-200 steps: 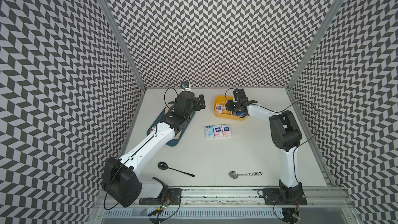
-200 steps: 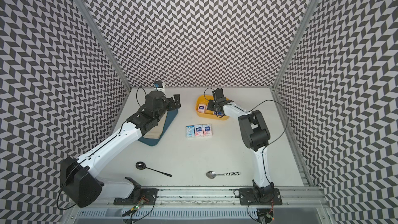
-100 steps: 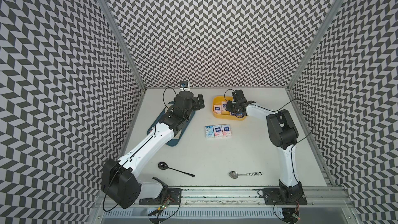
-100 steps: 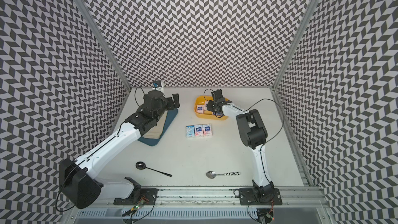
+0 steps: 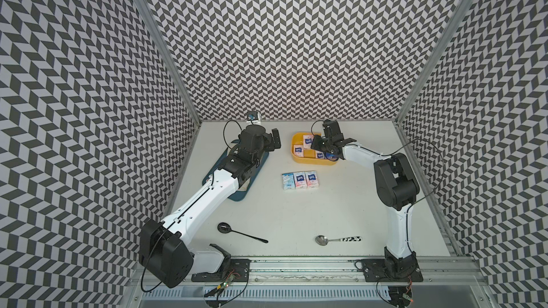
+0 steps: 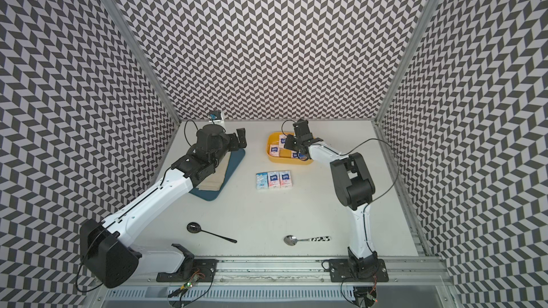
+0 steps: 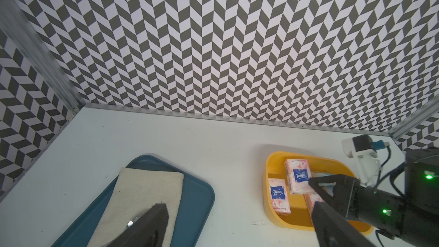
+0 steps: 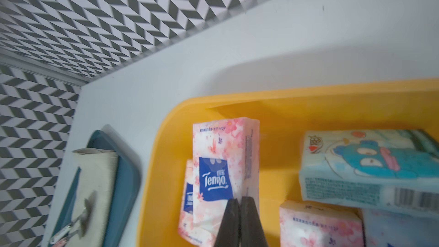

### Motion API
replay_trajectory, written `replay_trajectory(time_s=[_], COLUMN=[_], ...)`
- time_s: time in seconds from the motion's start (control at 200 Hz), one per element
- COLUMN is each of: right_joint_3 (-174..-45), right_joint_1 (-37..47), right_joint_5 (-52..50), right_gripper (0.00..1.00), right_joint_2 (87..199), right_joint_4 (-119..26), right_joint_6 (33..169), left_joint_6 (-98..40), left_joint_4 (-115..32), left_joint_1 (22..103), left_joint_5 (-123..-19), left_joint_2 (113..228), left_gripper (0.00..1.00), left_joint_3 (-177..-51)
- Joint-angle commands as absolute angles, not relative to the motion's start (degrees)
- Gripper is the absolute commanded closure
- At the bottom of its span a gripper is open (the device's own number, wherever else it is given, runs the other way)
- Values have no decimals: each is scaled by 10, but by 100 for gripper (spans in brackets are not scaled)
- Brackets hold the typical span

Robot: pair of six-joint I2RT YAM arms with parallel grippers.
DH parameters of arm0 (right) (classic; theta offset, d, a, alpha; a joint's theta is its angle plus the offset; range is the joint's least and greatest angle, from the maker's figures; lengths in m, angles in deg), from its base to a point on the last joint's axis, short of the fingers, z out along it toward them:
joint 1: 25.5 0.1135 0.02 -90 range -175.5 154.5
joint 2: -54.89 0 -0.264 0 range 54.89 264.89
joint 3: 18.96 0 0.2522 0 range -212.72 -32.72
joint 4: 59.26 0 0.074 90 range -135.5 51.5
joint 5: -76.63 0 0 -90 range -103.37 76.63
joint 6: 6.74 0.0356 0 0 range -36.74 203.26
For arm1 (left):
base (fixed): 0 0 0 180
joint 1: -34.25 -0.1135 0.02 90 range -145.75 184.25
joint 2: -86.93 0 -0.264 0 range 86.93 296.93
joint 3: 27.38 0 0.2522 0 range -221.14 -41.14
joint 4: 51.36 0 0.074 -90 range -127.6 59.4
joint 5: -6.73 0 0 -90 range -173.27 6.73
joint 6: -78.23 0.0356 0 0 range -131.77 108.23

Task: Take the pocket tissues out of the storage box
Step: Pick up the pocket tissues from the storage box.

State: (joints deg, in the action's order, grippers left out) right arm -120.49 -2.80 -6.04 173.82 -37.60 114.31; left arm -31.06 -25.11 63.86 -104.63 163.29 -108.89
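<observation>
Held pack: a pink pack (image 8: pixel 218 162) with a blue logo panel stands tipped up on end inside the storage box (image 8: pixel 166 143), raised over another pink one lying flat beneath it.
Right gripper: the right gripper (image 8: pixel 240 200) reaches down into the box, its two dark fingers nipped almost together on the pack's lower corner.
Storage box: the shallow yellow tub sits on the white table (image 5: pixel 296 211) toward the back wall, near the tray on the robot's right side of it, a strip of bare table between them.
Left in the box: more pocket tissues (image 5: pixel 298 150), among them a pale blue cartoon pack (image 8: pixel 368 169) resting partly on its neighbours and further pink ones. The arm hides part of the tub, so the full count cannot be told.
Out on the table: three packs (image 5: pixel 299 180) lie side by side, touching, near the box on its front side, one pale blue and two pink.
Left gripper: the left gripper (image 7: pixel 240 206) is spread wide and carries nothing, hanging over the far end of the tray with the box off to its side.
Tray: a dark blue tray (image 6: pixel 234 161) bears a folded beige cloth (image 6: pixel 213 182), and the left arm crosses over part of it.
Foreground: a black spoon (image 5: pixel 241 234) and a metal spoon (image 5: pixel 335 240) with a patterned handle lie well apart near the front rail.
</observation>
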Motion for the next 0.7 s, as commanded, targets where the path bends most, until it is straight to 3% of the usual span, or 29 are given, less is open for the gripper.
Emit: replay_trajectory(time_s=[0.0,0.145,0.481,0.696], right_joint_3=[-1197,-1156,-895,-777], right_joint_1=[-29,-34,-39,-39], right_joint_5=[-56,-55,-43,-29], right_gripper=[100,100,100,100], right_joint_2=[1685,1625,1398,1344], right_joint_4=[-414,-389,-366,-380], right_joint_6=[1132,1110,1072,1077], left_joint_6=[-305,-304,-313,-319], left_joint_4=[-254,-251,-263,-270], left_joint_1=[634,630,625,623], left_joint_5=[-1052,-1052,-1039,-1037], left_joint_2=[1614,1612,1634,1644], left_gripper=[1,1,1,1], left_joint_3=[-1104,-1106,-1122,-1117])
